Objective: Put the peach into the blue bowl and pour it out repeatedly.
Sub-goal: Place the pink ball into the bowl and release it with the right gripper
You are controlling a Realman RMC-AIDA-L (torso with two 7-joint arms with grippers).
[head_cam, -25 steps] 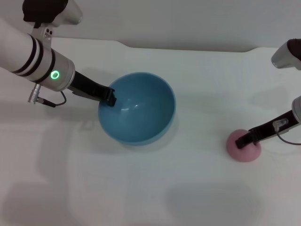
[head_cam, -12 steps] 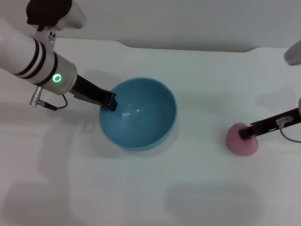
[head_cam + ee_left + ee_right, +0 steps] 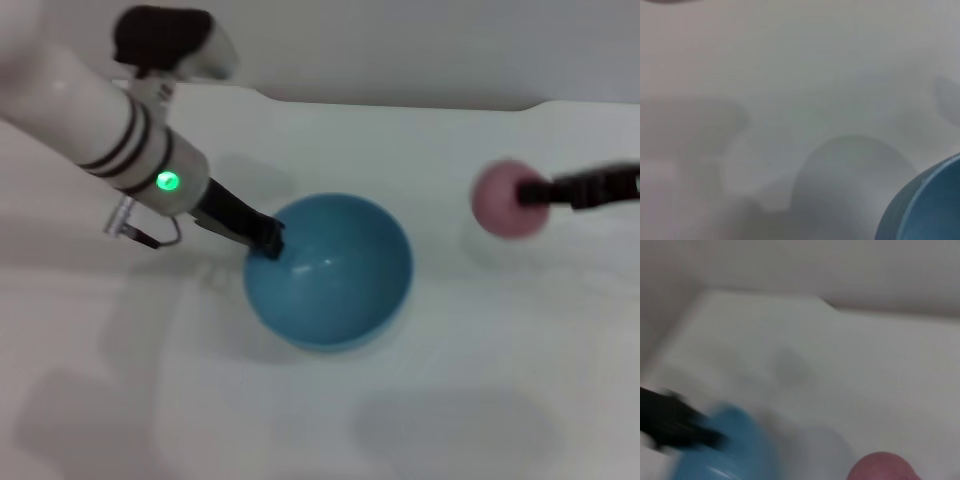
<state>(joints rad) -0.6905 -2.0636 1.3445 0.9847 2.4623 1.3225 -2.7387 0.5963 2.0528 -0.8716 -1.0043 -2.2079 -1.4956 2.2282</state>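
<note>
I see one peach (image 3: 507,198) held up off the white table (image 3: 450,400) in my right gripper (image 3: 532,192), whose jaws are closed on it, with open table between it and the one blue bowl (image 3: 330,270), whose rim my left gripper (image 3: 268,242) pinches.

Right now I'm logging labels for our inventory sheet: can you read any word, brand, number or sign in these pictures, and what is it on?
None can be read.
The blue bowl is plain, with no print.
The peach, held by the right end effector, carries no text.
The left arm's green ring light is a lamp, not a sign; its left end effector is at the bowl's rim.
The table bears no markings.
</note>
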